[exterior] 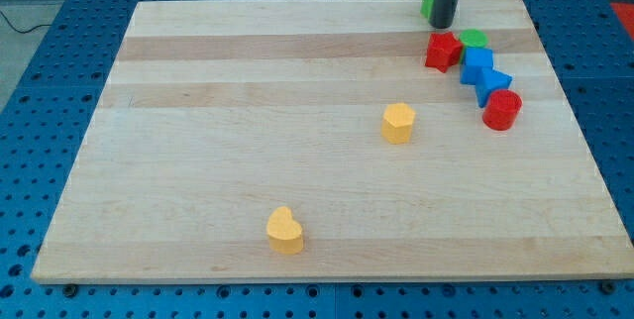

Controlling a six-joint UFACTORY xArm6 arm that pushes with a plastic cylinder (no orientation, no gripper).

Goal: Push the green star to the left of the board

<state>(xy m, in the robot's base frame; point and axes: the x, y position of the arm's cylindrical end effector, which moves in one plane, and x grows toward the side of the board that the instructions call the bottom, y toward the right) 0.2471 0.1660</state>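
**Rod parked at the top right, green block half hidden behind it**

The wooden board [297, 160] fills most of the view, pale and mostly bare, sitting on a blue pegged table [40, 111]. Nearly everything is bunched in the top right corner, so any push to the view's left has a long open run ahead of it.

The rod comes down from the view's top, and my tip [442, 26] rests on the board near its top edge. It has no jaws and holds nothing — it can only shove.

A green block [427, 4] peeks out at the rod's left side, touching it or nearly so; most of it is hidden, so I cannot tell if this is the star. A second green block [475, 38] lies just below and right of the tip, wedged beside the red block [443, 51] and two blue blocks [482, 73]. A red cylinder [502, 110] ends that cluster.

Well apart sit a yellow block [398, 122] mid-board and a yellow heart [284, 231] lower down.
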